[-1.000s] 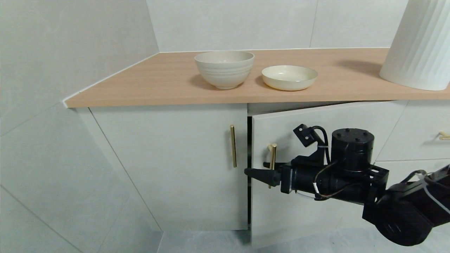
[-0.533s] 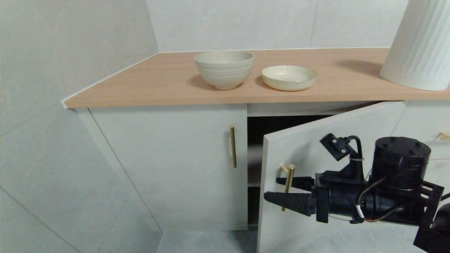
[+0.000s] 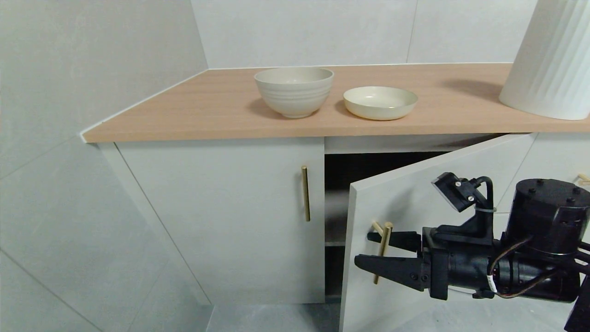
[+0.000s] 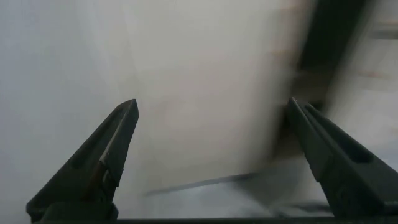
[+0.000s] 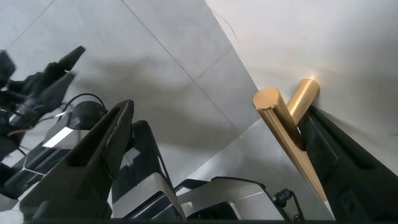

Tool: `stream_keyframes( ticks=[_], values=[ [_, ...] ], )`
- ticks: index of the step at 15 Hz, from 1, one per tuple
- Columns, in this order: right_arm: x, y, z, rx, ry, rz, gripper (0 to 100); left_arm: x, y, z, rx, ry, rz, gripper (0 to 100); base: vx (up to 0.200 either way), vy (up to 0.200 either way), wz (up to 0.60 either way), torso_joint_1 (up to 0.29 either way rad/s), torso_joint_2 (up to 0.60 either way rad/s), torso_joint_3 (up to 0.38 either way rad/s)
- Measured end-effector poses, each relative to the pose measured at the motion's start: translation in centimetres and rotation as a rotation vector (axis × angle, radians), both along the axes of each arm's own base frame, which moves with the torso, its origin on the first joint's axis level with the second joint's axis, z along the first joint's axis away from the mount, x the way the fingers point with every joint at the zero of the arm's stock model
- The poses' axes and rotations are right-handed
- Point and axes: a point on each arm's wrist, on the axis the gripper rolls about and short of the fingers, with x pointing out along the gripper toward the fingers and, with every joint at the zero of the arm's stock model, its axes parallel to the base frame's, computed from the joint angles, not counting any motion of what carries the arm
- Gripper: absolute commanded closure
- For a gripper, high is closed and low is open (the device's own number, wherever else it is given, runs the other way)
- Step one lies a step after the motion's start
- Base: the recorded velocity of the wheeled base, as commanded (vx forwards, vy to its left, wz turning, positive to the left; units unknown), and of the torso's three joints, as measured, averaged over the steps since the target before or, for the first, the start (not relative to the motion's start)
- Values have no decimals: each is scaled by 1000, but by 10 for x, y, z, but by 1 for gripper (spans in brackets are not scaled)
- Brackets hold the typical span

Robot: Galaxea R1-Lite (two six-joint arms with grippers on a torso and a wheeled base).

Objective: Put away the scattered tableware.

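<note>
A deep cream ribbed bowl point(image 3: 293, 91) and a shallow cream plate point(image 3: 380, 101) stand side by side on the wooden counter point(image 3: 207, 110). Below them the right cabinet door point(image 3: 415, 184) hangs partly swung out, showing a dark interior with a shelf point(image 3: 335, 226). My right gripper point(image 3: 364, 250) is open, its two fingers straddling the door's gold bar handle point(image 3: 382, 251). In the right wrist view the handle point(image 5: 286, 134) rests against one finger of that gripper point(image 5: 217, 118). My left gripper point(image 4: 211, 155) is open and holds nothing, facing a pale blurred surface.
The left cabinet door point(image 3: 221, 216) is closed, with its own gold handle point(image 3: 305, 192). A tall white ribbed vessel point(image 3: 551, 60) stands at the counter's right end. A drawer front with a gold knob point(image 3: 583, 178) lies right of the open door. Tiled walls close the left side.
The right cabinet door has swung out from barely ajar to well open. My right gripper has moved with the handle, toward me and to the right.
</note>
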Motion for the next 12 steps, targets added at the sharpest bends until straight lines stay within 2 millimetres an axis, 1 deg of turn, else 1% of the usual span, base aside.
stream_keyframes(
  ticks=[3,4,6,7,9,11,12],
  values=[
    [-1,0,1,2,-4,3,0,1,-5,19,19,63,-258,0,0,0,0,0,0,0],
    [-1,0,1,2,-4,7,0,6,-7,28,18,104,-331,0,0,0,0,0,0,0],
    [-3,1,1,1,-4,11,0,22,-9,52,5,192,-441,0,0,0,0,0,0,0],
    [-4,2,1,1,-3,15,0,36,-10,66,-6,247,-497,0,0,0,0,0,0,0],
    [-5,2,0,0,-3,18,0,72,-13,92,-23,335,-597,0,0,0,0,0,0,0],
    [-5,2,0,0,-2,20,0,116,-21,107,-33,391,-681,0,0,0,0,0,0,0],
    [-5,3,0,0,-2,21,0,138,-28,108,-35,410,-719,0,0,0,0,0,0,0]
  ],
)
